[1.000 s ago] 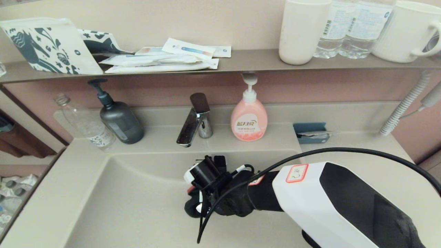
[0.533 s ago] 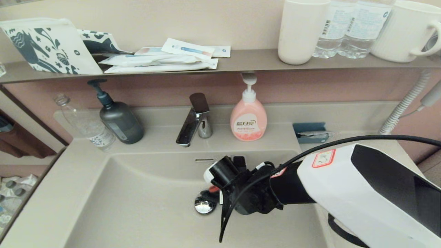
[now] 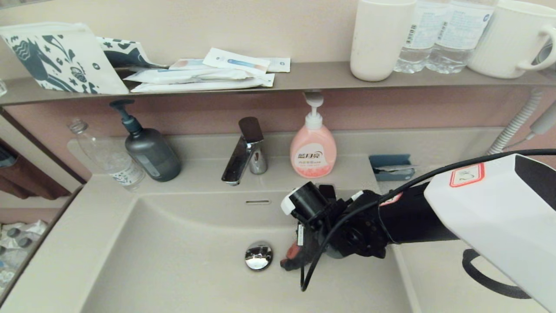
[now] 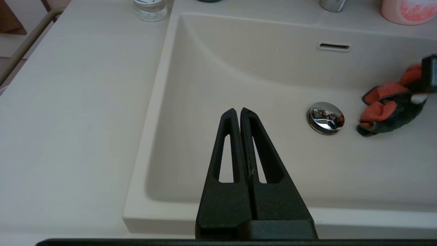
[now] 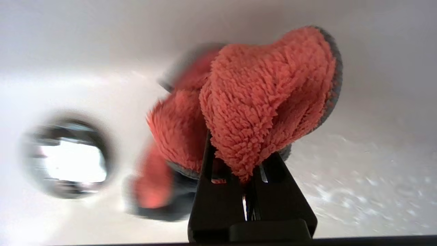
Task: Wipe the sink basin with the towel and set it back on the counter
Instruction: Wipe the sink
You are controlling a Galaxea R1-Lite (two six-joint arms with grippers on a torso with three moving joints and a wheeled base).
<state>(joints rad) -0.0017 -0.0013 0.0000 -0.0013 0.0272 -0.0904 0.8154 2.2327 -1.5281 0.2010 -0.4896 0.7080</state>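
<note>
The beige sink basin (image 3: 173, 261) has a chrome drain plug (image 3: 259, 255) and an overflow slot (image 3: 257, 201). My right gripper (image 3: 299, 251) reaches down into the basin just right of the plug and is shut on the red-orange towel (image 3: 291, 257). In the right wrist view the towel (image 5: 259, 102) bunches over the fingertips, its grey reverse showing at the edges, and rests against the basin floor beside the plug (image 5: 68, 159). My left gripper (image 4: 240, 111) hovers shut and empty over the basin's near left part, with the towel (image 4: 385, 109) far to its right. Beige counter (image 3: 456, 187) surrounds the basin.
Behind the basin stand a chrome faucet (image 3: 244, 152), a pink soap pump bottle (image 3: 313, 150), a dark grey pump bottle (image 3: 150, 150), a clear bottle (image 3: 110, 158) and a blue tray (image 3: 392, 167). The brown-grey shelf (image 3: 304, 78) above holds a patterned pouch, packets, cups and water bottles.
My right gripper has swept the towel rightward across the basin floor, from over the drain plug to its right side. The plug is now uncovered.
</note>
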